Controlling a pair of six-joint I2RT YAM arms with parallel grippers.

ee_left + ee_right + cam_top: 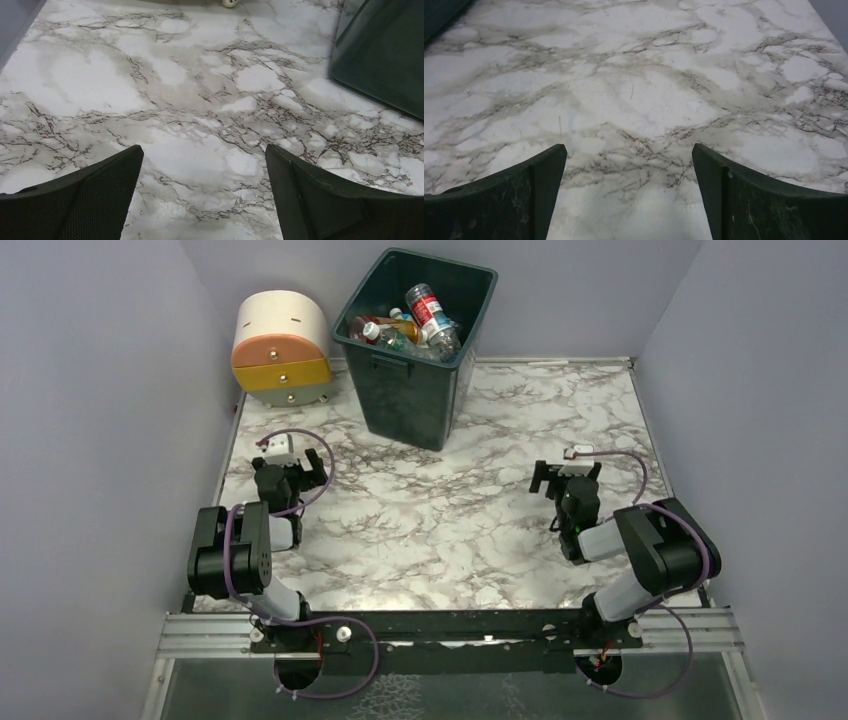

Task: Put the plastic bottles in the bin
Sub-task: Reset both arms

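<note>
Lying in a heap inside the bin (405, 405), the bottles (400, 335) reach nearly to its rim. A clear one with a red label tops the pile, tilted. To its left lie an orange one and one with a white cap, and more clear ones crowd the right side. How many there are in all cannot be told.

The bin stands upright on the table (450, 530), at the far edge and a little left of the middle. Just left of it, not touching it, a drawer unit (282, 348) sits in the far left corner, cream on top with an orange and a yellow drawer front. Pale grey walls (90, 390) close in the marbled table on three sides.

The left fingers (95, 200) are spread wide with nothing between them, low over the table near the bin's front left. The left wrist view shows the bin's dark wall at the upper right and only marble in the gap. The right fingers (769, 205) are likewise spread wide and hold nothing, over the right half of the table, well apart from the bin.

Both arms are folded back with elbows raised near the table's near edge, the left arm (235, 550) on the left and the right arm (655, 545) on the right.
</note>
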